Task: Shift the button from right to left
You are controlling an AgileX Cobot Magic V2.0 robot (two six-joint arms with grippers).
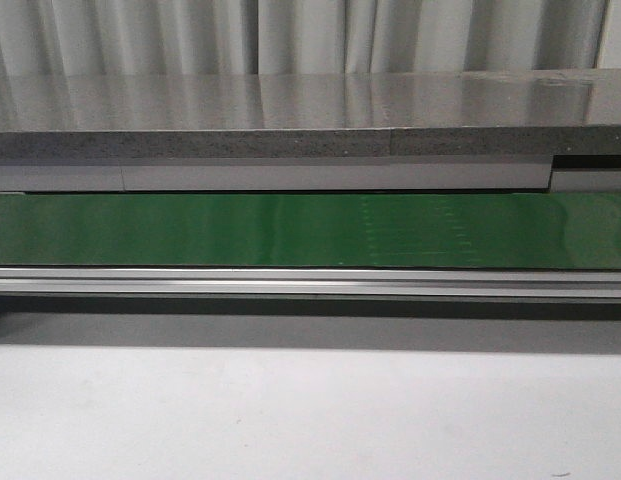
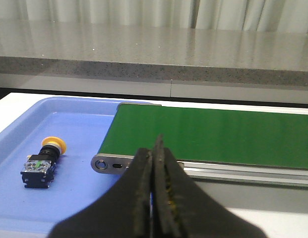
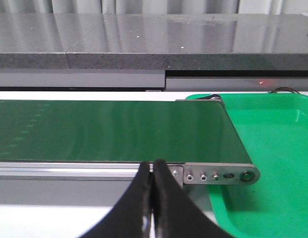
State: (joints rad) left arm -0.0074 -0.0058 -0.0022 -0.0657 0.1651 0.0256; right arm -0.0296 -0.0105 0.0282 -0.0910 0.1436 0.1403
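The button [image 2: 43,162], a yellow-orange cap on a black boxy body, lies on its side in the blue tray [image 2: 25,208] at the conveyor's left end, in the left wrist view only. My left gripper [image 2: 154,148] is shut and empty, in front of the belt's end and apart from the button. My right gripper [image 3: 154,168] is shut and empty, in front of the belt's right end. Neither gripper nor the button shows in the front view.
A green conveyor belt [image 1: 310,230] with a metal rail runs across in front of a grey stone counter [image 1: 290,120]. A green tray [image 3: 273,144] sits at the belt's right end; no button shows in the part in view. White tabletop [image 1: 310,420] lies in front.
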